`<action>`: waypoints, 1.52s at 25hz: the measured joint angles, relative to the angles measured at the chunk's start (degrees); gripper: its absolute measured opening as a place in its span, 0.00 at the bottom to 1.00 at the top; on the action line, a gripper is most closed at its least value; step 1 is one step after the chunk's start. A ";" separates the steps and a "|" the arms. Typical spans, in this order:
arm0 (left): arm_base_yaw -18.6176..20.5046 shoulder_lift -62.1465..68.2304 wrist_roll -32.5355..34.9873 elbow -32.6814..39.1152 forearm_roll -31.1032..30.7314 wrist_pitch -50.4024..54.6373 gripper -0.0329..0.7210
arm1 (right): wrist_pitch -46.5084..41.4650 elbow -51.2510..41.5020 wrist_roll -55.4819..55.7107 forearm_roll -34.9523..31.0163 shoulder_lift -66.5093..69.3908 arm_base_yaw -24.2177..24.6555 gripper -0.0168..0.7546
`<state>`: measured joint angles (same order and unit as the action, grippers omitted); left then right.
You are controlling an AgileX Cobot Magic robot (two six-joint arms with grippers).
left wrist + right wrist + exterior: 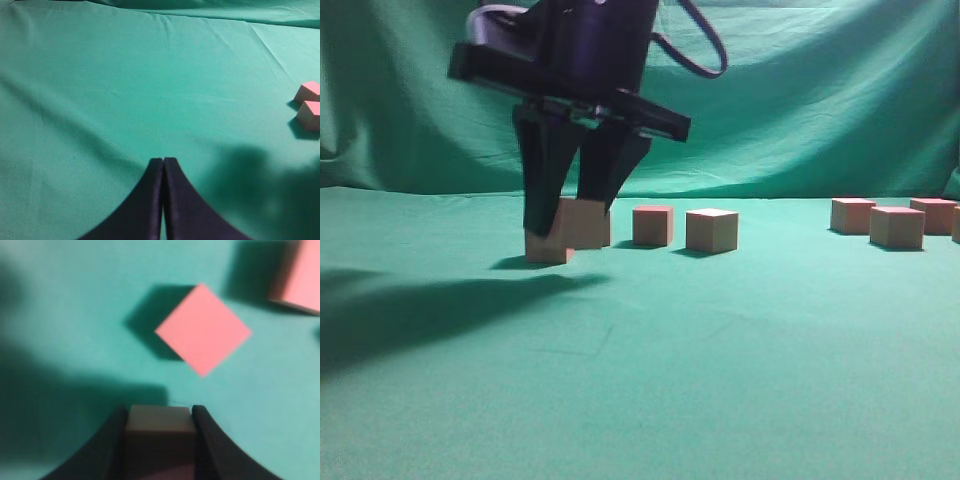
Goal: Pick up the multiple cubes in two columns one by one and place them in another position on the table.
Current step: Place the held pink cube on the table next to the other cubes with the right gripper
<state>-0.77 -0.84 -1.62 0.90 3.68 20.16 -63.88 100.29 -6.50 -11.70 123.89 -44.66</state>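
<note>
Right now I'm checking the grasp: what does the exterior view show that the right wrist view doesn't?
Exterior only: a far group of cubes at right, and the gripped cube low against the table. Right wrist only: both fingers flush against the gripped cube's sides. Shared: the right claw, the gripped cube, a neighbouring cube.

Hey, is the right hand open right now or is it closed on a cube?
Closed on a cube. In the right wrist view the right hand has both fingers pressed against the sides of a cube.
</note>
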 joint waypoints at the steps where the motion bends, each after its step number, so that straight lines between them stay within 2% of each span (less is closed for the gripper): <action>1: 0.00 0.00 0.00 0.00 0.00 0.00 0.04 | 0.48 0.00 0.13 1.02 0.32 -0.67 0.35; 10: 0.00 0.00 0.00 0.00 0.00 0.00 0.04 | 3.32 0.00 5.10 8.56 0.52 -1.19 0.35; 38: 0.00 0.00 0.00 0.00 0.00 0.00 0.04 | 5.91 0.00 7.15 6.85 1.19 -1.19 0.35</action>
<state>-0.77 -0.84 -1.62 0.90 3.68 20.16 -57.97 100.29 0.66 -4.85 125.08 -45.85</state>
